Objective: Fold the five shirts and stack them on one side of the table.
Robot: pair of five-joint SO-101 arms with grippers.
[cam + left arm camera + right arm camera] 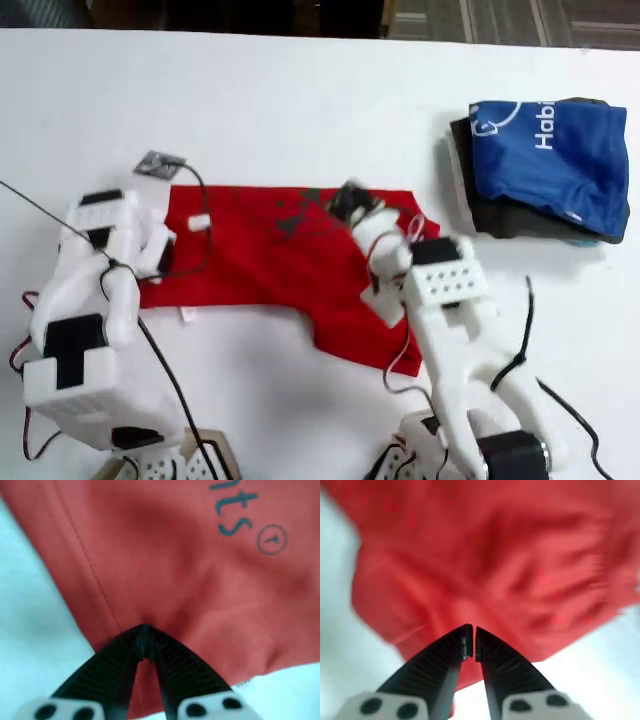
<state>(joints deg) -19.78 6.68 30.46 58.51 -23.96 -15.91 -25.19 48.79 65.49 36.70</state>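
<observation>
Shirts counted: one red shirt (260, 255) of soft cloth with dark print, spread across the middle of the white tabletop (300, 100). One folded blue shirt (555, 155) with white print. Beneath it lies dark folded cloth (500, 215), its number of layers unclear.
Stack: the blue shirt lies on top of the dark folded cloth at the right side of the tabletop, well apart from the red shirt.
Arms counted: two, the left arm (100, 260) at the red shirt's left end and the right arm (445, 280) over its right part.
Left gripper (143, 641): fingers closed, pinching a pucker of the red shirt beside its stitched hem.
Right gripper (470, 639): fingers drawn together to a thin slit at the red cloth. Whether cloth sits between them cannot be told.
Around: a small grey square piece (160, 163) on a black cable (203, 195) that crosses the red shirt's left corner. A white tag (187, 315) lies just beside the shirt's near edge.
In the way: the right arm covers part of the red shirt's right side.
</observation>
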